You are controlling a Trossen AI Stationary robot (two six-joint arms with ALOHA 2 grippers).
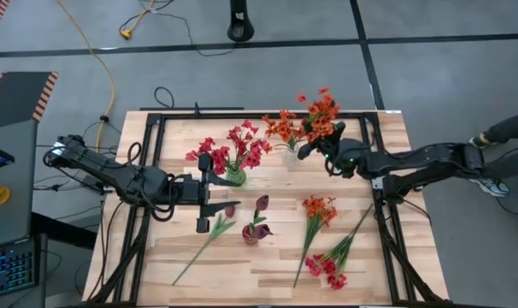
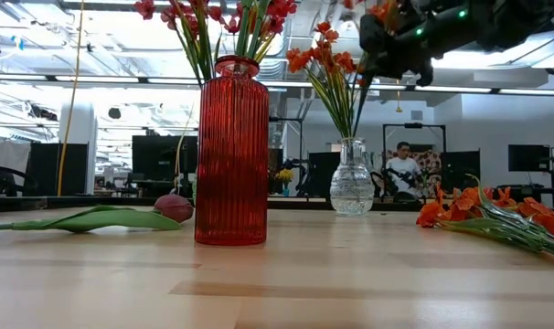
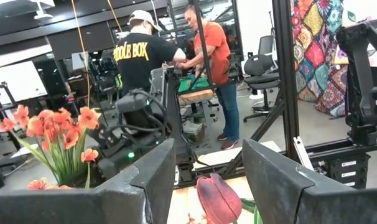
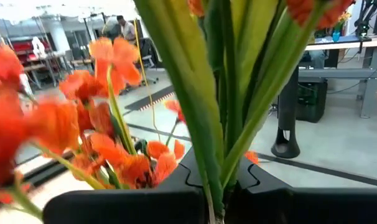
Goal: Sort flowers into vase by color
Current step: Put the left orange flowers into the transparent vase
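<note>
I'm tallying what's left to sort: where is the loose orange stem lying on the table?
In the high view the loose orange stem lies flat on the table's right half, blooms toward the middle, between the small red vase and the loose pinkish-red stem.

Legible text, one item: yellow block lettering on the back of a black T-shirt (image 3: 137,57), worn by a person standing in the room beyond the table, seen in the left wrist view. Visible letters read "OODLE BOX"; the first letter is cut off. Nothing else readable.
</note>
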